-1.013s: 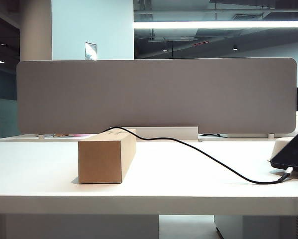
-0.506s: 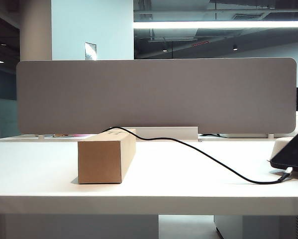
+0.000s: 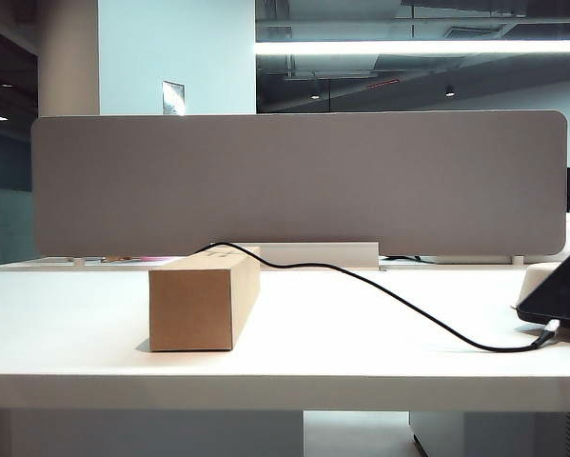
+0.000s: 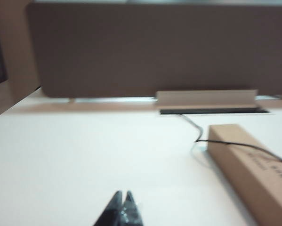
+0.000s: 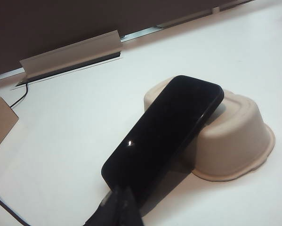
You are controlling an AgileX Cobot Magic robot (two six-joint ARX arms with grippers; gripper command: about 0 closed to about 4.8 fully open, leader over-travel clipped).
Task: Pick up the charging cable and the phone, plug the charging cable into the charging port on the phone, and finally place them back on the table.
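The black phone (image 5: 164, 136) leans with its upper end on an upturned beige bowl (image 5: 235, 141) and its lower end on the white table (image 5: 60, 141). It shows at the right edge of the exterior view, phone (image 3: 562, 293). The black charging cable (image 3: 408, 307) runs from the back of the table over the cardboard box (image 3: 204, 300), and its silver plug (image 3: 551, 330) lies at the phone's lower end. The charging port is hidden behind my right gripper (image 5: 122, 192), which is shut just in front of that end. My left gripper (image 4: 123, 194) is shut over bare table (image 4: 84, 155), left of the box (image 4: 253, 174) and cable (image 4: 253, 147).
A grey fabric divider (image 3: 299, 181) stands along the back of the table. In front of it a raised flap (image 4: 206, 97) covers the cable slot. The box lies lengthwise left of the middle. The bowl (image 3: 541, 278) sits near the right edge.
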